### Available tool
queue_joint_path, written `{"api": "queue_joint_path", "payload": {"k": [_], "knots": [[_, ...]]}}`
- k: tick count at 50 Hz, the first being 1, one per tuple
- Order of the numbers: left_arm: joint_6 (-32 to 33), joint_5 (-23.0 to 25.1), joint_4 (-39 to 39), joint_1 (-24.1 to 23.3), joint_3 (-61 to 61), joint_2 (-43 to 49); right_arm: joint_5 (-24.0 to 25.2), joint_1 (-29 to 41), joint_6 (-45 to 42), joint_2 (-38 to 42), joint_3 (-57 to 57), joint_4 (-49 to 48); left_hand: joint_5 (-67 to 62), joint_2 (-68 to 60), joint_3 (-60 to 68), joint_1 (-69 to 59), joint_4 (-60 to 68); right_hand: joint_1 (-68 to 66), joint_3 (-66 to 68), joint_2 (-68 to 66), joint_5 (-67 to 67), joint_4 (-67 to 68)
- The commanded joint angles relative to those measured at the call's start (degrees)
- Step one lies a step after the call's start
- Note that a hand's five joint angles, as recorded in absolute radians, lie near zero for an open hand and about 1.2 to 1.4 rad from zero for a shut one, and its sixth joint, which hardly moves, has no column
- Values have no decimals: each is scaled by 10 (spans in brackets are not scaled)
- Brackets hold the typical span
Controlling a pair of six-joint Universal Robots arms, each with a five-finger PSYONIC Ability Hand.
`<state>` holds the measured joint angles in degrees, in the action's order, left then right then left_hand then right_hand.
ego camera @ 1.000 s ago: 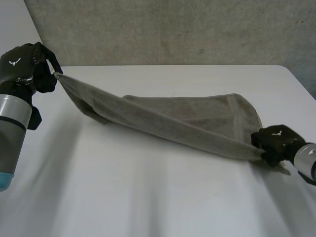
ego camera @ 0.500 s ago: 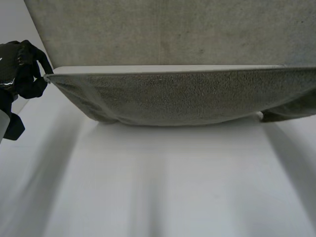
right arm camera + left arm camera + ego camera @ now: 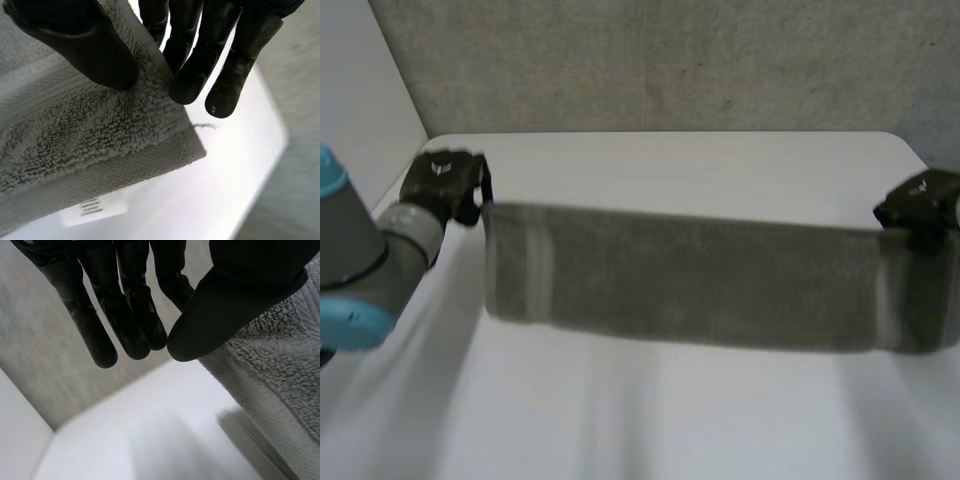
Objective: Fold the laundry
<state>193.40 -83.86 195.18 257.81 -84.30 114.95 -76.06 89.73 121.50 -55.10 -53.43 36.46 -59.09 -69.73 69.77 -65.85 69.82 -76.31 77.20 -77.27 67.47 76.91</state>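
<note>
A grey towel point(image 3: 690, 275) hangs stretched in a long band above the white table point(image 3: 650, 420), its upper edge nearly level. My left hand point(image 3: 445, 182) holds its upper left corner and my right hand point(image 3: 920, 203) its upper right corner. In the left wrist view the thumb of my left hand point(image 3: 235, 300) pinches the towel point(image 3: 280, 370) against the straight fingers point(image 3: 125, 315). In the right wrist view the thumb of my right hand point(image 3: 75, 40) presses the towel point(image 3: 90, 130) against the fingers point(image 3: 192, 65) behind it. A white label point(image 3: 92, 207) hangs from the hem.
A grey wall point(image 3: 670, 60) rises behind the table's far edge. The table's left edge runs near my left arm point(image 3: 365, 260). Bare tabletop point(image 3: 225, 190) lies below the towel.
The towel, earlier slanting down to my low right hand, now hangs spread and level. My right hand rose; my left hand moved inward, its arm showing.
</note>
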Motion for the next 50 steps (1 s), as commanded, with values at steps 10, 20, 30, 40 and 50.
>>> {"api": "queue_joint_path", "payload": {"k": [10,20,30,40,50], "knots": [[-85,-38,243,-27,254,-31,-34,89,291,-42,314,-264,-109,-103,102,-141,102,-37,28,-27,25,31],[-119,-36,207,-8,161,-19,28,91,180,-54,135,-76,-109,-103,102,-141,102,-37,28,-27,25,31],[-116,31,228,9,-73,-3,69,81,142,-92,-142,-167,-109,-103,102,-141,102,-37,28,-27,25,31],[-20,68,260,39,-237,-23,70,75,50,-105,-350,-257,-109,-103,102,-141,102,-37,28,-27,25,31],[15,119,250,92,-327,-147,72,16,42,-231,-391,-245,-109,-103,102,-141,102,-37,28,-27,25,31]]}}
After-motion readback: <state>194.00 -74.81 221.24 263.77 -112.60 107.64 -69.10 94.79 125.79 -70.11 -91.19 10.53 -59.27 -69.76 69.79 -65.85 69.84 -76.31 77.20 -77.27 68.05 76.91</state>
